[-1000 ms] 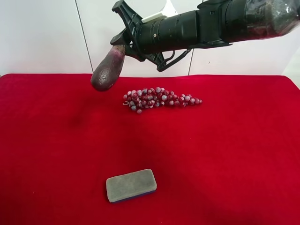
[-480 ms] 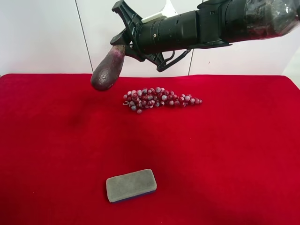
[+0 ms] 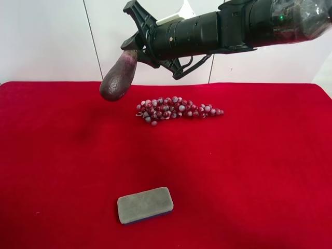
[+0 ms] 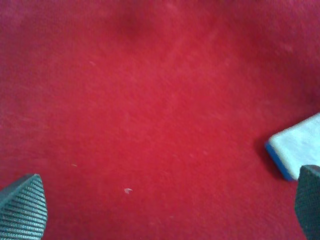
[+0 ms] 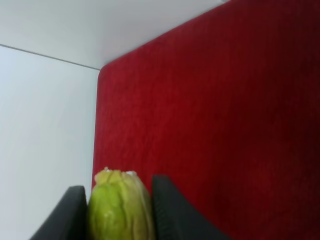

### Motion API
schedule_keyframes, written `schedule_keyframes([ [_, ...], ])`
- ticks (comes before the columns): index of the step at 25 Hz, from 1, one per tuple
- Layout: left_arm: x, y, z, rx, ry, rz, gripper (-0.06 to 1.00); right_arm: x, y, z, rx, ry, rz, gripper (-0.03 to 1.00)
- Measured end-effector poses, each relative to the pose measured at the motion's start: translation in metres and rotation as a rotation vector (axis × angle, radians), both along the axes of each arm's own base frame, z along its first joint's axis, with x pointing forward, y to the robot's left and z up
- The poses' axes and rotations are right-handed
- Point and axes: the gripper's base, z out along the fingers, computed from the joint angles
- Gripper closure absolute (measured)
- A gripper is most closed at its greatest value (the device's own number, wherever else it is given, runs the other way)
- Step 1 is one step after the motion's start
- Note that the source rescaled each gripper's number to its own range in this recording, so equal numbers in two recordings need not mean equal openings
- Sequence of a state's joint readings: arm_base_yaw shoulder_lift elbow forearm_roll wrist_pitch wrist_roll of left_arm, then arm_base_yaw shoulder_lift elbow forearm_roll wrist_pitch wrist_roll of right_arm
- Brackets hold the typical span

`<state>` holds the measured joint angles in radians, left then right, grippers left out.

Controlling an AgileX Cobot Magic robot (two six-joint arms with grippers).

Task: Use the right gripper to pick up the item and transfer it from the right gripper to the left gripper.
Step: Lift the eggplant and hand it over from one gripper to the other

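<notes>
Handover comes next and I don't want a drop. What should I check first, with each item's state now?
1. Hold: ok, right gripper fingers shut on the eggplant at its green tip.
2. Lifted off the red cloth: ok.
3. Receiving left gripper open, empty: ok.
4. Meeting point: not ok, left gripper faces cloth beside the eraser, eggplant not in its view.
5. Clearance from the grapes: ok.

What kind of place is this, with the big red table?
Most likely a robot test lab, not a home. A black robot arm holds a toy eggplant over a plain red cloth. Only toy grapes and an eraser lie on it, with bare white wall panels behind.
</notes>
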<state>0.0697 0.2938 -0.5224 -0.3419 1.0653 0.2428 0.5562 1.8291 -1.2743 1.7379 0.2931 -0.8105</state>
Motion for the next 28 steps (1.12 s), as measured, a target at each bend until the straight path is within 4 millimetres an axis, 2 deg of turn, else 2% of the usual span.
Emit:
schedule_keyframes([
  [8,0.027,-0.004,0.021,-0.026,0.0,-0.072,-0.06,0.001,-0.001,0.0,-0.004,-0.001,-0.008,0.97],
  [17,0.056,-0.018,0.02,-0.108,0.041,-0.233,0.0,0.001,-0.001,0.0,-0.008,-0.002,-0.015,0.97],
  [28,0.089,-0.033,0.01,-0.021,0.048,-0.349,0.01,0.001,-0.001,0.0,-0.008,-0.002,-0.016,0.97],
])
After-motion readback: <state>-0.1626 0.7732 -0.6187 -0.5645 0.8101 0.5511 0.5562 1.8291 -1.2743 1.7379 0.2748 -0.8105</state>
